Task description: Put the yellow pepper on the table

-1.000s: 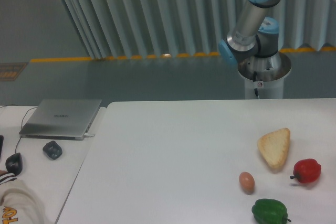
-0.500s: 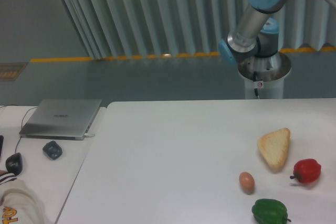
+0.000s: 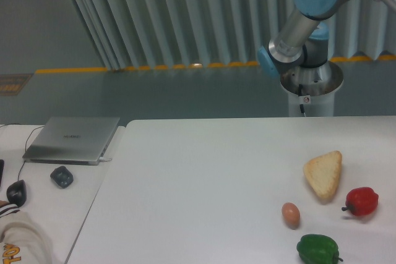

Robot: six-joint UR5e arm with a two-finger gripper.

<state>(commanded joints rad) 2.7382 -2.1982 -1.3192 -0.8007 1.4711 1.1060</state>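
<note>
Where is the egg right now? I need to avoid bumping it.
The egg sits on the table's right side, below-left of the bread slice, left of the red pepper, above the green pepper.

Soft, even, cool-toned light fills the scene, apparently from overhead. The table (image 3: 204, 177) reads bright white without blown-out glare. Shadows are faint and short, hugging the green pepper (image 3: 318, 249) and the egg (image 3: 291, 214). The picture is slightly soft and low in resolution, with mild haze throughout.
</note>
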